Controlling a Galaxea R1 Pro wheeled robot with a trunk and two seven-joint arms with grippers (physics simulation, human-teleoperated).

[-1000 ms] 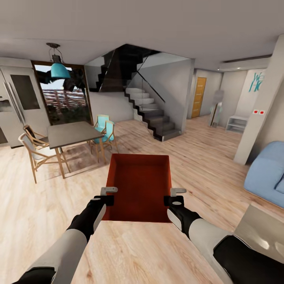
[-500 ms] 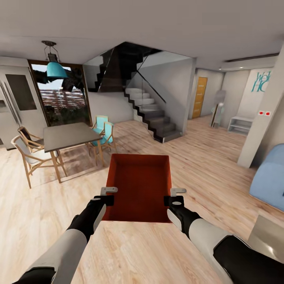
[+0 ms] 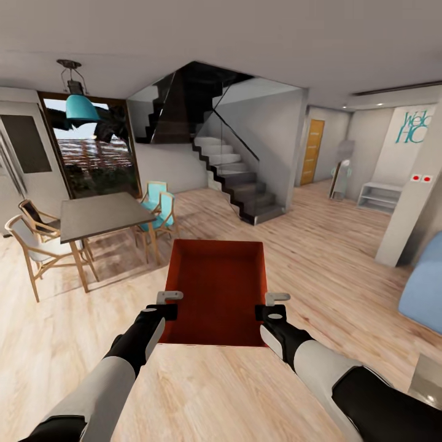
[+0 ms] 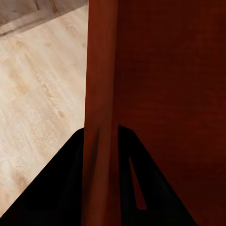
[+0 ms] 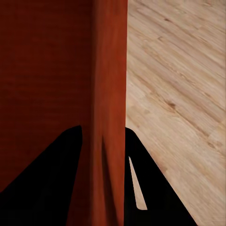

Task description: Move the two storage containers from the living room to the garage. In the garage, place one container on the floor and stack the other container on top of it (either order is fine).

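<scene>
Gripping opposite walls, the left claw (image 3: 169, 303) and right claw (image 3: 274, 305) each pinched the storage container (image 3: 219, 288) — held above the wood plank floor (image 3: 319, 258), near the dining table (image 3: 101, 212).

Even, bright, soft light, daylight through the glass doors (image 3: 98, 156), faint shadows under the table (image 3: 101, 215), wide-angle stretch at the head view's edges, wrist views slightly soft with black unlit fingers (image 4: 56, 188)
</scene>
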